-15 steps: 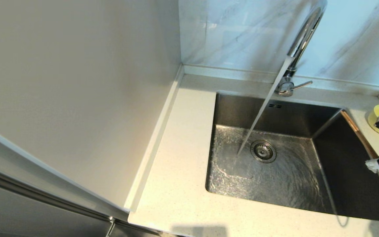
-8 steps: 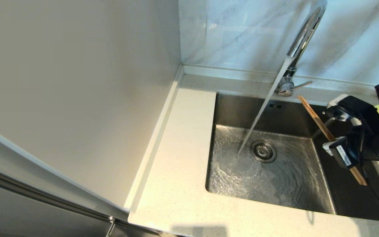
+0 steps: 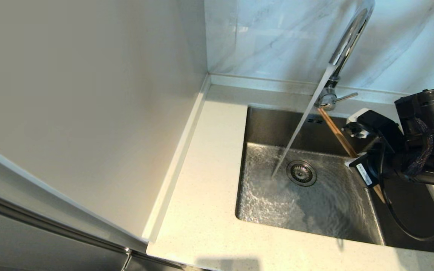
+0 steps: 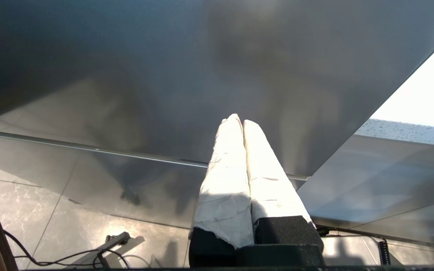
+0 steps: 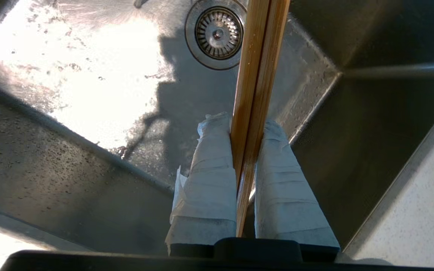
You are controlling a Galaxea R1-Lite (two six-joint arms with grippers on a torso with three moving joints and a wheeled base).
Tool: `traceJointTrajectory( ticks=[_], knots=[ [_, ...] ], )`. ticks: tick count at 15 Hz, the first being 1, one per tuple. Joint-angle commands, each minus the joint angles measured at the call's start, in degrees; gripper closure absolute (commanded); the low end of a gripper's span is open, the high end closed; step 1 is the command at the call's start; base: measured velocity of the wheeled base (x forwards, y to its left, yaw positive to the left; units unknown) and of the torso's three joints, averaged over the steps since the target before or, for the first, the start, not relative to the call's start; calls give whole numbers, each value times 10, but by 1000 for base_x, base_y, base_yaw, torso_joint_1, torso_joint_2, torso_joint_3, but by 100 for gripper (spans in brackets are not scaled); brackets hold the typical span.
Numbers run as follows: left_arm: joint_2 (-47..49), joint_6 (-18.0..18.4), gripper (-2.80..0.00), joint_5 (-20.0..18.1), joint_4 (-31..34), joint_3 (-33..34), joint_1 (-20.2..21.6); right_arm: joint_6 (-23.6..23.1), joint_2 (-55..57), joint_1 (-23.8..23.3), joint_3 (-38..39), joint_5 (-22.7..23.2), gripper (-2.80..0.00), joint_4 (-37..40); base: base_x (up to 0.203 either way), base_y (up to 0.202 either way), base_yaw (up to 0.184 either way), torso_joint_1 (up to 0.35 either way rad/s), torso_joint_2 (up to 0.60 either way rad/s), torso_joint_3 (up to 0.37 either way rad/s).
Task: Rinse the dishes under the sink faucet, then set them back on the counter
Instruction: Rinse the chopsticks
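Right gripper [image 3: 354, 145] in the head view: over the right half of the square brushed stainless-steel sink [image 3: 277, 124], clamped on the thin brown wooden chopsticks [image 3: 335, 131]. The pair runs diagonally, far tips up near the round base of the tall chrome gooseneck faucet [image 3: 347, 37], near ends poking out below the gripper toward the sink's right wall. Faucet is running: a straight stream [image 3: 300, 126] drops at a slant and lands just left of the round metal drain strainer [image 3: 301, 172]; the sink floor is covered in rippling water. Chopsticks sit right of the stream, not in it. Thin side lever [image 3: 345, 97] points right. Off-white speckled stone counter [image 3: 209, 150] wraps the sink on the left and front; grey-veined marble wall panel [image 3: 277, 37] behind. Left gripper not visible here.

Left wrist view: left gripper [image 4: 242, 124] with its white-wrapped fingers [image 4: 224, 180] pressed together, nothing between them. It is parked in front of a dark flat panel [image 4: 164, 75], with tiled floor [image 4: 51, 210] and loose cables [image 4: 70, 258] underneath.

Right wrist view: white-wrapped fingers [image 5: 209, 180] squeeze the two chopsticks [image 5: 256, 94] side by side. The sticks extend out over the wet sink floor [image 5: 89, 86], crossing beside the drain strainer [image 5: 217, 34]. Counter edge [image 5: 420, 210] at one corner.
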Motion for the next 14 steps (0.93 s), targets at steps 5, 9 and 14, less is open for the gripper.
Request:
traceJointTrajectory(
  ticks=[5, 9, 14],
  knots=[
    [0, 0, 0, 0, 0, 0, 0, 6, 27, 17, -17, -17, 0, 0, 0, 0, 0, 0, 0, 0],
    [0, 0, 0, 0, 0, 0, 0, 8, 39, 17, -23, -18, 0, 0, 0, 0, 0, 0, 0, 0],
    [0, 0, 0, 0, 0, 0, 0, 31, 54, 25, -37, -18, 0, 0, 0, 0, 0, 0, 0, 0]
  ],
)
